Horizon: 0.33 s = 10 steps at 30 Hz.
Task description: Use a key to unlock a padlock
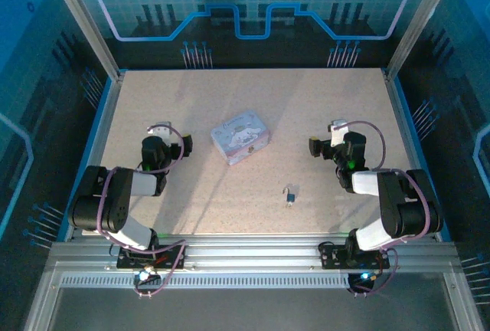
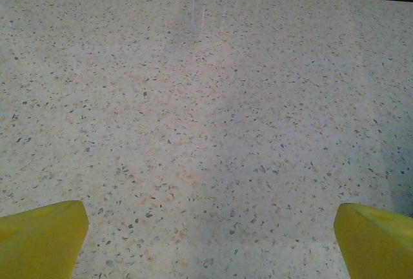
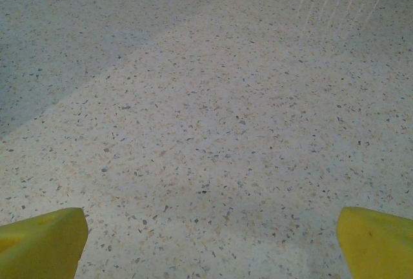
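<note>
While the left gripper [image 2: 210, 237] and right gripper [image 3: 211, 240] are spread wide, the padlock [image 1: 291, 194] is seen by the table's [image 1: 153, 101] near edge, the key [image 1: 288, 188] perhaps touching it.

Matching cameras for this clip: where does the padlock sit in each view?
Top external: padlock lies on the table, right of centre toward the near edge, in front of the tin.
Left wrist: speckled table surface ahead of the open left gripper.
Right wrist: speckled table surface ahead of the open right gripper.
Shared landmark: the table's speckled surface.
</note>
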Available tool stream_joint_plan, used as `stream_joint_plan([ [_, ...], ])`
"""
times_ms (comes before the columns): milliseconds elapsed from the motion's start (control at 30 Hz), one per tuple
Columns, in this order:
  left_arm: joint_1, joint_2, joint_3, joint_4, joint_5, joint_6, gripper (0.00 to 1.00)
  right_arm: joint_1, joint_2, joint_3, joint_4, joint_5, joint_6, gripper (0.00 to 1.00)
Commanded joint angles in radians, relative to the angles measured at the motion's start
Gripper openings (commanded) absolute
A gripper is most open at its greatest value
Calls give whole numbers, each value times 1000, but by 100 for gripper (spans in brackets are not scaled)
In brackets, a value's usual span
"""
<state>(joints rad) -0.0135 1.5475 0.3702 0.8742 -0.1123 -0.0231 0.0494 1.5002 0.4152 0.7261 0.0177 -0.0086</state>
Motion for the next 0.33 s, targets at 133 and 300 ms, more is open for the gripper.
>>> stream_joint_plan([
  [133, 14, 2, 12, 44, 22, 15, 99, 1, 5, 21, 22, 1, -6, 100],
  [300, 14, 2, 11, 44, 22, 14, 99, 1, 5, 20, 22, 2, -6, 100],
])
